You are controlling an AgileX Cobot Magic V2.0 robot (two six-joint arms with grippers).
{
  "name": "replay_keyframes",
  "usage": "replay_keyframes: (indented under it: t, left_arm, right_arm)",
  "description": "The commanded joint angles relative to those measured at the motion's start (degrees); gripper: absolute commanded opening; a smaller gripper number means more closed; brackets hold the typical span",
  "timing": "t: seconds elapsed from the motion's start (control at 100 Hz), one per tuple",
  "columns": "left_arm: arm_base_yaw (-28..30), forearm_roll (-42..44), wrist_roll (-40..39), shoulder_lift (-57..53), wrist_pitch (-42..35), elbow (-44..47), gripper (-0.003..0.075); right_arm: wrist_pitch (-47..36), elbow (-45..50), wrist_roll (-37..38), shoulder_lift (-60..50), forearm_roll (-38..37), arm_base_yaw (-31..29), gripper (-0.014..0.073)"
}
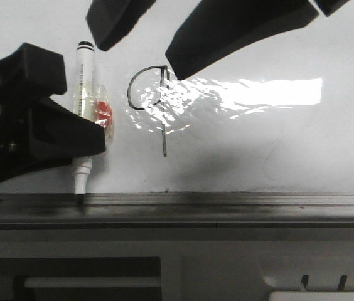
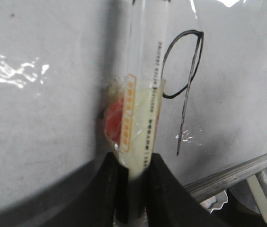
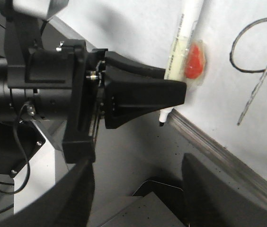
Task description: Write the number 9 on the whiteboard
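The number 9 (image 1: 147, 91) is drawn in thin black line on the whiteboard (image 1: 277, 144), an open loop with a straight stem running down. It also shows in the left wrist view (image 2: 185, 71) and the right wrist view (image 3: 254, 54). My left gripper (image 1: 89, 141) is shut on a white marker (image 1: 83, 94), held upright left of the 9. The marker's black tip (image 1: 78, 199) points down at the grey rail (image 1: 227, 204). The marker sits between the pads in the left wrist view (image 2: 140, 118). My right gripper (image 1: 145, 50) is open and empty, hovering in front of the board above the 9.
A red blob in clear plastic (image 1: 105, 113) is stuck to the marker's side. Bright glare (image 1: 258, 94) lies right of the 9. Below the rail are a grey ledge and panel (image 1: 196, 251). The left arm's black body (image 3: 39, 90) fills the left part of the right wrist view.
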Motion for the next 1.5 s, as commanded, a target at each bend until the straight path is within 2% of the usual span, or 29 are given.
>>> replay_keyframes:
  t: [0.0, 0.15, 0.39, 0.5, 1.21, 1.26, 1.33, 1.49]
  left_arm:
    - [0.07, -3.33, 1.59, 0.44, -4.18, -1.49, -0.0020]
    - [0.07, -6.21, 5.10, 0.44, -4.06, -1.49, -0.0020]
    - [0.07, -6.48, 6.13, 0.44, -3.54, -1.49, -0.0020]
    - [0.07, -8.86, 6.13, 0.09, -0.35, -1.49, -0.0020]
    - [1.70, -8.86, 7.49, -0.90, 2.45, -1.49, -0.0016]
    - [1.70, -8.86, 7.49, -0.90, 2.54, -1.49, 0.0002]
    - [1.70, -8.76, 7.49, -0.90, 2.54, -1.49, 0.0069]
    - [1.70, -8.76, 7.49, -0.90, 2.03, -1.49, 0.0279]
  right_arm:
    - [-2.24, -1.85, -0.36, -1.03, 0.14, 0.09, 0.0356]
    - [-2.24, -1.85, -0.36, -1.03, 0.14, 0.09, 0.0356]
    - [-2.24, -1.85, -0.36, -1.03, 0.14, 0.09, 0.0356]
    - [-2.36, -1.85, -0.36, -1.03, 0.14, 0.09, 0.0356]
    - [-2.89, -1.85, -0.36, -1.03, 0.14, 0.09, 0.0356]
    - [-2.65, -1.85, -0.36, -1.03, 0.24, 0.09, 0.0356]
    - [-2.54, -1.85, -0.36, -1.03, 0.24, 0.09, 0.0356]
    - [-2.45, -1.85, -0.36, -1.03, 0.53, 0.09, 0.0356]
